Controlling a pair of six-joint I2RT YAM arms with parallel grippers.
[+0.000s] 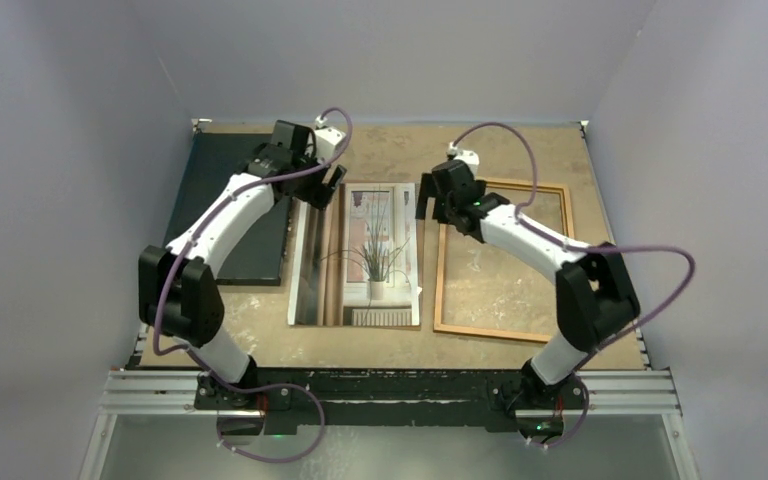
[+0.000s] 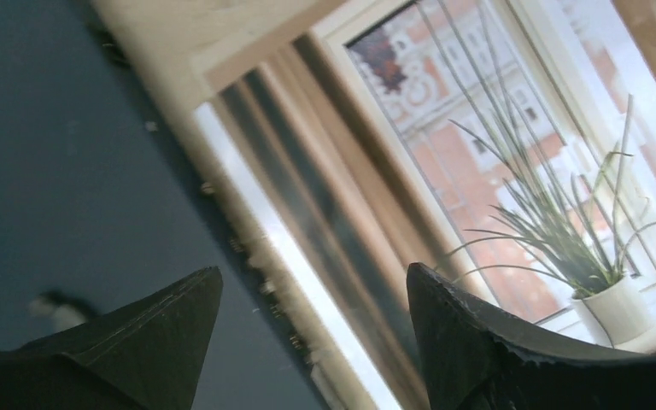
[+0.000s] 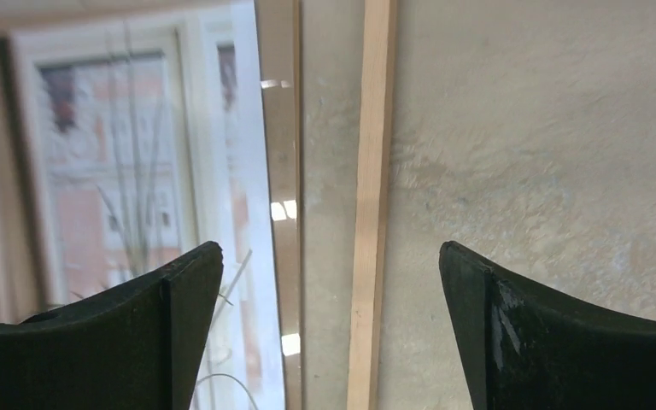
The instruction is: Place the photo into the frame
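Top external: finds the frame (image 1: 441, 285) flat on the right half of the table (image 1: 400, 150), with nothing in it but bare tan tabletop inside the orange-brown border. Finds the photo (image 1: 375, 250) outside it, flat at mid-table, just left of the frame's left rail and right of a dark mat (image 1: 210, 170), plant print facing up. Shows a shiny strip (image 1: 310, 260) along the photo's left side; cannot tell whether glass or board.

Left wrist: looks down on the left gripper (image 2: 314, 272), spread apart with nothing between the fingers (image 2: 162, 342), hanging over the photo's left edge and the mat beside it.

Right wrist: looks down on the right gripper (image 3: 330, 248), spread wide and empty, hanging over the strip of table between the photo and the frame's left rail, with a clear edge (image 3: 297, 213) catching glints there.

Surface: mottled tan, worn-looking. Room: pale grey walls (image 1: 60, 200) on three sides, a metal rail (image 1: 630, 395) along the near edge.
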